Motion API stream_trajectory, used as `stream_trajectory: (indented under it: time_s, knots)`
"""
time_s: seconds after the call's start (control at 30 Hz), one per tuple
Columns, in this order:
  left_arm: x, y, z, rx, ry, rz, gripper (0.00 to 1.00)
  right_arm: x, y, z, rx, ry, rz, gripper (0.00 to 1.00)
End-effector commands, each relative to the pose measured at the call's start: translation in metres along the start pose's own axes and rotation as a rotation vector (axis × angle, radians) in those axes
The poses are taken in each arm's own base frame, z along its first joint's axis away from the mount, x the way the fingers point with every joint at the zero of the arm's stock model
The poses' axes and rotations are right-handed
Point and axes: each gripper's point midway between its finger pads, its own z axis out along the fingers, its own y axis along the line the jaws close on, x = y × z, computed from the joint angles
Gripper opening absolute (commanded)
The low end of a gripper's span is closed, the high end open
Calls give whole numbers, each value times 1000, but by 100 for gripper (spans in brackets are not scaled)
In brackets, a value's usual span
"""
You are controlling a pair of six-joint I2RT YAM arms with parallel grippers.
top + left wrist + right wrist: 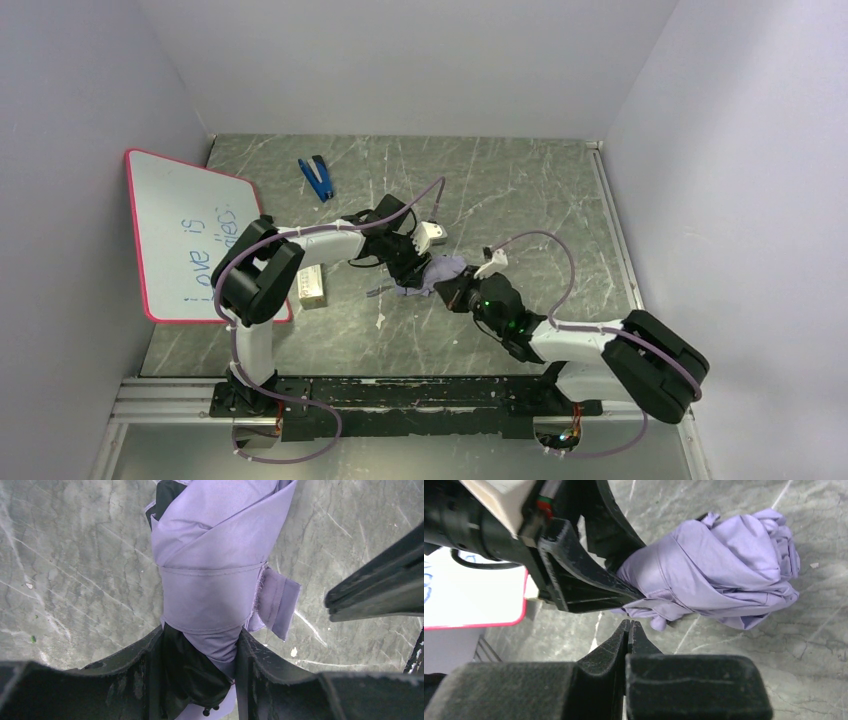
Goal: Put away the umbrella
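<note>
The left fingers point(252, 665) stand about half open and clamp the lower end of the folded umbrella point(215, 545), one finger on each side of the bundle. The lavender closure strap point(210, 597) runs around the fabric just beyond the fingertips, and its loose tab sticks out to one side. The right fingers point(629, 632) are pressed together with nothing between them – their tip sits just beside the umbrella's underside, near the left arm's grip. The umbrella lies mid-worktop point(520, 190) between the two arms. Well apart to the left are a pink-rimmed whiteboard point(185, 230), a small pale box point(312, 287) and – farther back – a blue stapler point(317, 178).
</note>
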Motion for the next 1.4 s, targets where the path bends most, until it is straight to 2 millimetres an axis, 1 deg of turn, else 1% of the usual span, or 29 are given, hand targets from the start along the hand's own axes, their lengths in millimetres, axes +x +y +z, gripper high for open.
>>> stream_trajectory:
  time_s: [0.0, 0.13, 0.33, 0.5, 0.73, 1.0, 1.27, 1.37]
  knots:
    - [89, 27, 10, -144, 283, -46, 5, 4, 7, 10, -15, 37, -20, 0]
    - [88, 27, 10, -142, 281, -44, 5, 6, 4, 20, 11, 47, -27, 0]
    - [88, 27, 10, -144, 283, -45, 5, 3, 5, 32, 31, 33, -27, 0]
    - [88, 27, 10, -143, 282, -44, 5, 4, 1, 40, 55, 25, -18, 0]
    - [89, 27, 11, -141, 284, -39, 5, 1, -14, 42, 133, 1, -22, 0]
    - [90, 27, 10, -140, 289, -31, 5, -2, -21, 41, 171, -14, -31, 0]
    - [91, 26, 11, -141, 293, -29, 5, 3, -34, 42, 231, 8, -50, 0]
    - [91, 26, 10, -140, 292, -27, 5, 5, -41, 41, 268, 15, -59, 0]
